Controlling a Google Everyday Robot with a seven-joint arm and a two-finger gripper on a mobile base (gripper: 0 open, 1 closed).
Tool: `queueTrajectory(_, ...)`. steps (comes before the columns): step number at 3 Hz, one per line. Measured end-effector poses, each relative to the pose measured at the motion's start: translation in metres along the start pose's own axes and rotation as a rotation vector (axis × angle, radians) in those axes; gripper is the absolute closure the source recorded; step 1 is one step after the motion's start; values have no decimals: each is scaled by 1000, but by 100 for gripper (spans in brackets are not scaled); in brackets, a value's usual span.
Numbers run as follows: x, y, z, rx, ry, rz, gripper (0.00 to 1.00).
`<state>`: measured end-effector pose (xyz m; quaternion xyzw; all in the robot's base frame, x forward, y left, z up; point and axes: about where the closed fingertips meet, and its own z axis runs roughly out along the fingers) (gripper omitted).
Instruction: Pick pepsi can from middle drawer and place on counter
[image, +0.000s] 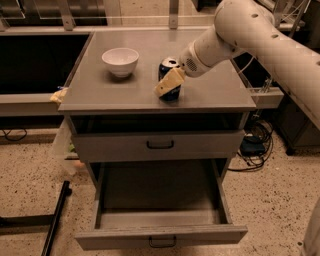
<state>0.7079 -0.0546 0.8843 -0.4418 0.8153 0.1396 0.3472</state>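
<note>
The pepsi can (170, 64) stands upright on the counter (115, 92), right of its middle and near the front edge. My gripper (168, 86) reaches in from the upper right and is open around the can. One beige finger (169, 82) lies across the can's front; the other is hidden behind it. The can's base rests on the counter. The middle drawer (160, 197) is pulled out wide open below, and its floor is bare.
A white bowl (120, 61) sits on the counter to the left of the can. A closed grey drawer front (160, 145) with a black handle is just under the counter. Cables (255, 145) lie on the floor at the right. A black bar (55, 215) lies on the floor at the left.
</note>
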Motion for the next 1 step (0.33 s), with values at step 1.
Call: queueTrajectory(1, 0, 0, 0, 0, 0, 0, 0)
